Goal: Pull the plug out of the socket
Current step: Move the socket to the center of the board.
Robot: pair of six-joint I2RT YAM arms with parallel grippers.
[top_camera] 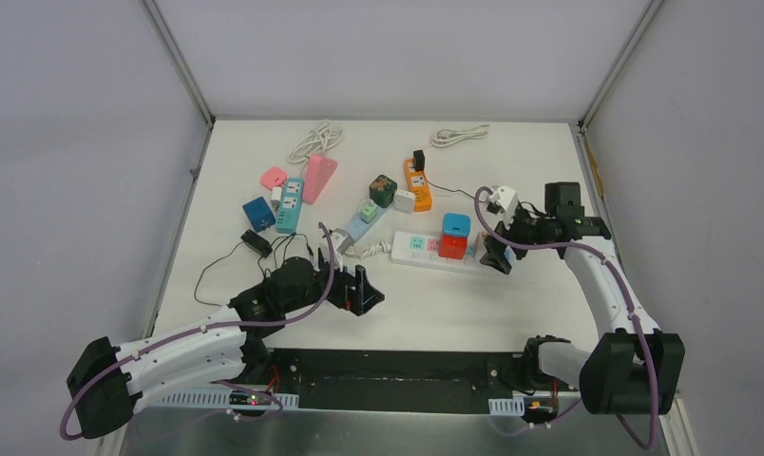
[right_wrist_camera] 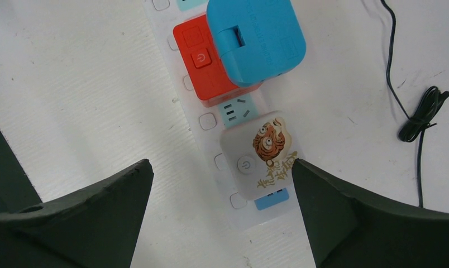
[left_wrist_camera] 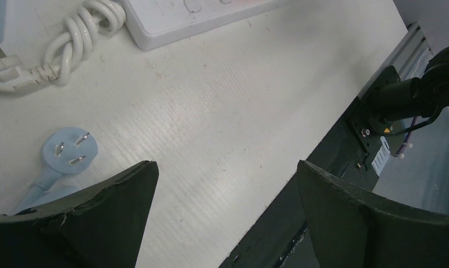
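A white power strip lies mid-table. Three cube plugs sit in it: a red one with a blue one stacked on it, and a white plug with a tiger picture near the strip's end. My right gripper hangs open over that end, the tiger plug between its fingers and close to the right one. My left gripper is open above bare table by the near edge, holding nothing.
In the left wrist view, a loose pale-blue three-pin plug and a bundled white cord lie beside my left gripper. Further back are an orange strip, a pale-blue strip, a pink strip and several loose cube adapters. A thin black cable lies behind the white strip.
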